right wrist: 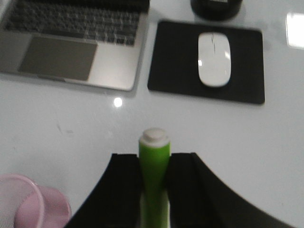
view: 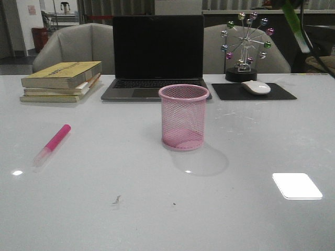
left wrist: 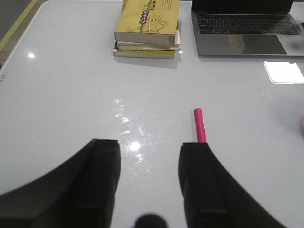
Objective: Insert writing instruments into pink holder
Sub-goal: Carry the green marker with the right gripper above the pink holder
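With the right pincer (right wrist: 154,190) clamped on the green marker (right wrist: 154,161) near the pink cup (view: 183,124), and the left pincer (left wrist: 149,190) half open well above the table (view: 104,209), a misaligned drop could tip the cup.

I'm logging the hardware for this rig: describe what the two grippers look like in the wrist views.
Both look alike. The left gripper has two broad, matte black fingers with squared tips that widen in a curve toward the wrist. The right gripper has the same black, blocky fingers. No cables or markings show, and the arms themselves are out of view.
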